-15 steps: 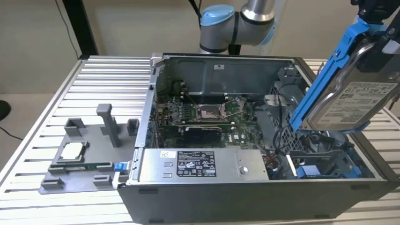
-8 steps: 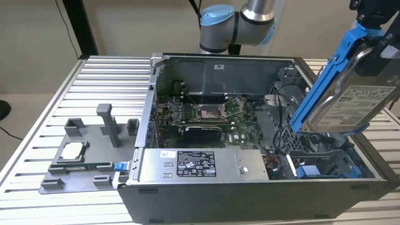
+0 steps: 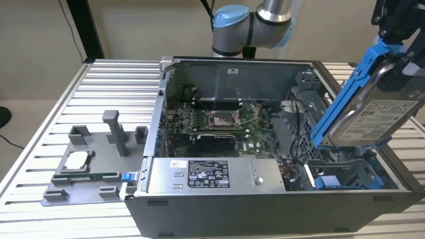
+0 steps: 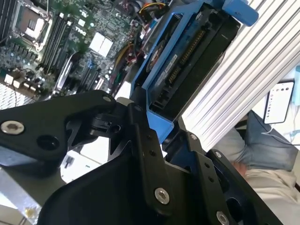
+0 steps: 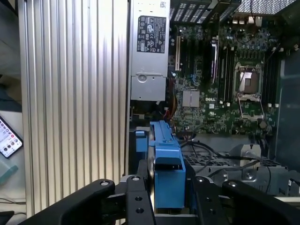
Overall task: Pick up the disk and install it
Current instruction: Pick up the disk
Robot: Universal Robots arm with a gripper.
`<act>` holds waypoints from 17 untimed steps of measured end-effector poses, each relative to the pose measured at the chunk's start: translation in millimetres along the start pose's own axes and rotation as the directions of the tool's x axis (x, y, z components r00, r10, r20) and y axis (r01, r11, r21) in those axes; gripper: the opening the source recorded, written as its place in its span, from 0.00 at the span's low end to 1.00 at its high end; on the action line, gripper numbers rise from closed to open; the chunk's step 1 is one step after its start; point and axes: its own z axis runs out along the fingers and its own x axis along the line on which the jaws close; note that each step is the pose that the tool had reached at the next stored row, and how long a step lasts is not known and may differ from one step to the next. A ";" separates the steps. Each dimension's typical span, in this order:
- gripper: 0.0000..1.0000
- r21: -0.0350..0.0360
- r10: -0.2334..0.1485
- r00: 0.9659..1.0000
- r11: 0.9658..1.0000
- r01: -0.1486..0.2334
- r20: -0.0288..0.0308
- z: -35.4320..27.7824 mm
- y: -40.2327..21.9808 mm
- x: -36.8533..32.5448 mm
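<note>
The disk [image 3: 373, 119], a silver-grey drive with a white label in a bright blue carrier, hangs tilted on edge above the open computer case [image 3: 219, 62], at the exterior view's right. My gripper [image 3: 399, 52] is shut on its upper end. Below it lies the drive bay [image 3: 345, 177] with blue parts in the case's front corner. In both wrist views the black fingers clamp the blue carrier from both sides: the disk [image 4: 187, 61] in my gripper [image 4: 165, 129], and the disk [image 5: 166, 154] in my gripper [image 5: 168, 190], over the case interior.
Inside the case are the motherboard [image 3: 219, 122] and a grey power supply box [image 3: 206, 174]. A grey fixture tray [image 3: 86, 169] holding a small silver chip [image 3: 76, 160] lies on the slatted table [image 3: 99, 84]. A person's sleeve [image 4: 262, 154] and a handheld device [image 4: 279, 101] are beside the table.
</note>
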 end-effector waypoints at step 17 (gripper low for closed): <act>0.00 0.008 0.000 1.000 1.000 0.000 0.000 30.2 -7.6 7.4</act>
